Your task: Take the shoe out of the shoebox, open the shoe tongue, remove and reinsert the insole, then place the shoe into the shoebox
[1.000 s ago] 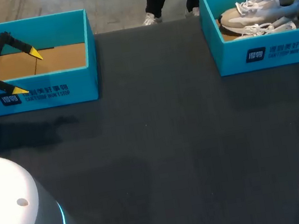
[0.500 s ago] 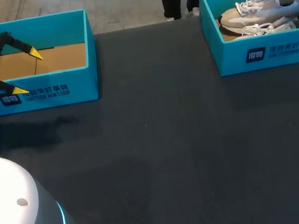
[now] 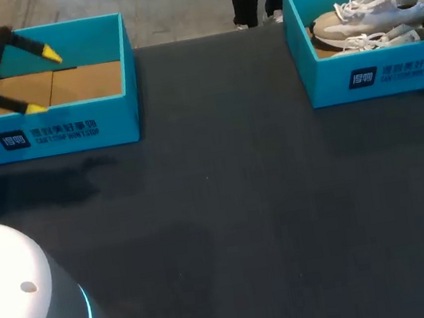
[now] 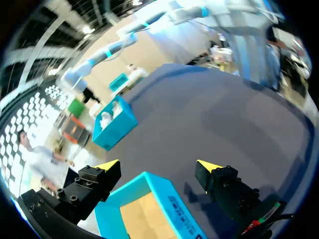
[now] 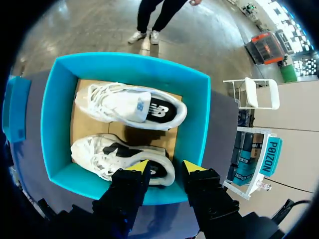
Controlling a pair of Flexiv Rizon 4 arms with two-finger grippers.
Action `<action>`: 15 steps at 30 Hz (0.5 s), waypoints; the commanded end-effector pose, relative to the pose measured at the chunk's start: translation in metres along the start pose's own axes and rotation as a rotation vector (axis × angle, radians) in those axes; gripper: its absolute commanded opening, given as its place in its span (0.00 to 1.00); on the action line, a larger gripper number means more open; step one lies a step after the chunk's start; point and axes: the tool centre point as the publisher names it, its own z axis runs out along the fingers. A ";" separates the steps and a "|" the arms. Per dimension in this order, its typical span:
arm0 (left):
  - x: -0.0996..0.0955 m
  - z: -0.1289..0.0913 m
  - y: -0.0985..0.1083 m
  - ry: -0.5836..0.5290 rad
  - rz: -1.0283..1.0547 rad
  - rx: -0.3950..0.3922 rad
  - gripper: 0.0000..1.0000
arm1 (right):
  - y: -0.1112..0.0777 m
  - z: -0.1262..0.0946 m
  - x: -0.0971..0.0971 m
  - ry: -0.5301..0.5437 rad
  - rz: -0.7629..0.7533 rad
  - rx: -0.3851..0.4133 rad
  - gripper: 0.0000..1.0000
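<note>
— What is seen, from the largest thing down?

— A table (image 3: 233,188) covered in dark, matte, finely woven cloth is seen. Two rectangular turquoise boxes of smooth card are set on it, well apart. In the left shoebox (image 3: 69,121) a flat brown cardboard floor is exposed. In the right shoebox (image 3: 376,72) two pale, soft-looking sneakers with white laces are laid side by side on the same brown card.

— And the shoes against the grippers?

— The far shoe (image 5: 132,107) is upright on its sole, its dark lining shown. The near shoe (image 5: 119,157) is laid just beside the box wall. The right gripper (image 5: 165,167) is held above that wall and the near shoe's edge, its yellow tips parted a little, nothing gripped. The left gripper (image 3: 42,82) is held over the left shoebox, its fingers spread wide and nothing caught between them, well apart from both shoes.
</note>
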 end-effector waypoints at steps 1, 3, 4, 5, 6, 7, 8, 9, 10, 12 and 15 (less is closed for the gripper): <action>-0.012 0.015 -0.019 -0.031 -0.428 -0.330 1.00 | -0.020 -0.009 0.006 -0.005 -0.018 -0.154 0.42; -0.019 0.016 -0.021 -0.044 -0.559 -0.398 1.00 | -0.021 -0.013 0.010 -0.005 -0.028 -0.166 0.42; -0.022 0.017 -0.019 -0.046 -0.653 -0.441 1.00 | -0.022 -0.015 0.012 -0.007 -0.033 -0.171 0.42; -0.024 0.016 -0.017 -0.059 -0.702 -0.459 1.00 | -0.022 -0.016 0.013 -0.013 -0.038 -0.175 0.42; -0.027 0.015 -0.017 -0.075 -0.777 -0.484 1.00 | -0.023 -0.017 0.014 -0.016 -0.041 -0.179 0.42; -0.029 0.014 -0.016 -0.079 -0.833 -0.502 1.00 | -0.024 -0.018 0.015 -0.017 -0.042 -0.180 0.42; -0.030 0.013 -0.017 -0.109 -0.886 -0.512 1.00 | -0.025 -0.019 0.016 -0.017 -0.043 -0.181 0.42; -0.032 0.012 -0.017 -0.132 -0.962 -0.538 1.00 | -0.026 -0.020 0.017 -0.017 -0.043 -0.183 0.42; -0.034 0.010 -0.016 -0.155 -1.024 -0.547 1.00 | -0.027 -0.020 0.018 -0.016 -0.044 -0.184 0.42; -0.037 0.008 -0.015 -0.238 -1.148 -0.599 1.00 | -0.030 -0.021 0.020 -0.017 -0.046 -0.185 0.41; -0.039 0.007 -0.008 -0.331 -1.205 -0.659 1.00 | -0.035 -0.023 0.021 0.000 -0.052 -0.194 0.41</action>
